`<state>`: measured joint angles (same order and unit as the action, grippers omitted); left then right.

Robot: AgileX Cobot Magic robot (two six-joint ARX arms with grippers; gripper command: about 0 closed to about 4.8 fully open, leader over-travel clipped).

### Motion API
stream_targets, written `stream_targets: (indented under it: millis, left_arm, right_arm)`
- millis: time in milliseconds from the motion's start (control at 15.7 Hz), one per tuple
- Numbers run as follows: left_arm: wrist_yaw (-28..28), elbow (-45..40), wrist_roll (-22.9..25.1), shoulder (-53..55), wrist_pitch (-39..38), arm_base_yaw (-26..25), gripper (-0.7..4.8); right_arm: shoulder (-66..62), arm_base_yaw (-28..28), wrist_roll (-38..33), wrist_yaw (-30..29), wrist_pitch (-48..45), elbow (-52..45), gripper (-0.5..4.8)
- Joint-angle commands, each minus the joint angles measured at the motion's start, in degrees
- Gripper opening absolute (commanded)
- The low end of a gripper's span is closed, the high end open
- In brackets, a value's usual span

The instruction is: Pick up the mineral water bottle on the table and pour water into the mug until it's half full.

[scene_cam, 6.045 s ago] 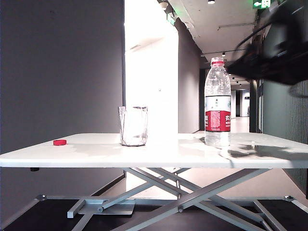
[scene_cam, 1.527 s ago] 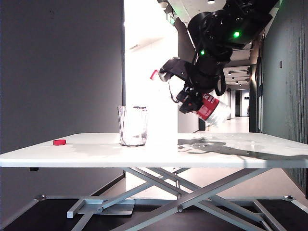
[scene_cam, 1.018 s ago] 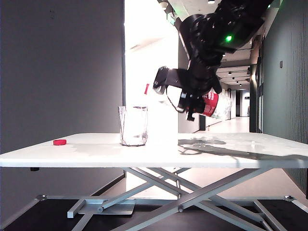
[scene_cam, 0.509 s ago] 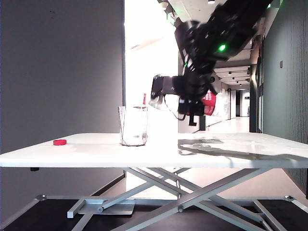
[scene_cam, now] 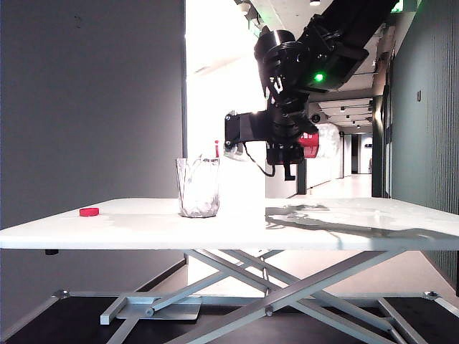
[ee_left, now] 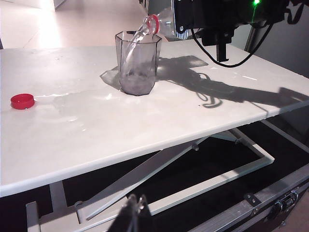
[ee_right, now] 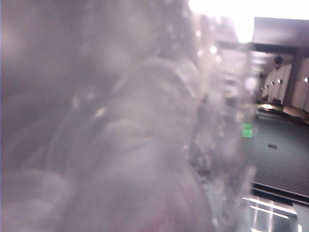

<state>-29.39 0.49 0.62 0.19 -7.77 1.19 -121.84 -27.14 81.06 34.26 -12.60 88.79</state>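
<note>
White tabletop of the table (scene_cam: 143,226) spans the lower middle of the exterior view on grey crossed legs, a bright corridor behind it

Above its centre right the mineral water bottle (scene_cam: 315,147) lies nearly level in the air, its clear body mostly hidden by the black arm, only the red-and-white label showing at the right of the clamp and the red neck ring at the left, just over the glass rim. In the left wrist view the bottle (ee_left: 161,21) sits at the upper middle of the frame, mouth tipped down over the mug's edge, and a thin clear stream of water (ee_left: 135,41) runs from it into the glass. In the right wrist view the bottle's (ee_right: 145,145) wet plastic fills the frame, blurred

The mug (scene_cam: 199,188), a short faceted clear tumbler, stands upright on the table left of centre; in the left wrist view the mug (ee_left: 137,65) holds a shallow pool at its base

The right gripper (scene_cam: 283,140) is clamped around the bottle's middle, at the upper centre right of the exterior view

The left gripper (ee_left: 135,212) shows at the bottom edge of its own view, below the table's edge, fingertips (ee_left: 130,215) pressed together on nothing

A small red cap (scene_cam: 89,211) lies on the table at the far left, well apart from the mug
</note>
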Motion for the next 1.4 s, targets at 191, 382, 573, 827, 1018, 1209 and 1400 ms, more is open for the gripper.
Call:
stream_targets:
  millis: [191,382,573,827,1018,1209,1400]
  left_arm:
    - [-0.2,0.1,0.5,0.0,-0.3,0.0,-0.05]
    - [-0.2,0.1,0.5,0.0,-0.3,0.0,-0.05]
    - [-0.2,0.1,0.7,0.0,-0.3,0.0,-0.05]
    - [-0.2,0.1,0.9,0.0,-0.3,0.0,-0.05]
    - [-0.2,0.1,1.1,0.0,-0.3,0.0,-0.05]
    - [-0.2,0.1,1.1,0.0,-0.3,0.0,-0.05]
    - [-0.2,0.1,1.1,0.0,-0.3,0.0,-0.05]
  right_arm:
    - [0.8,-0.2,1.6,1.8,-4.4,0.7,1.98]
    - [0.8,-0.2,1.6,2.1,-4.4,0.7,1.98]
    - [0.8,-0.2,1.5,2.0,-4.4,0.7,1.98]
    - [0.8,-0.2,1.5,1.6,-4.2,0.6,1.98]
    - [1.5,-0.2,-6.9,-2.1,-2.0,0.6,1.98]
    - [3.6,-0.2,-21.8,-8.1,3.0,0.5,1.98]
    - [4.2,0.1,-38.3,-15.2,7.0,0.5,1.98]
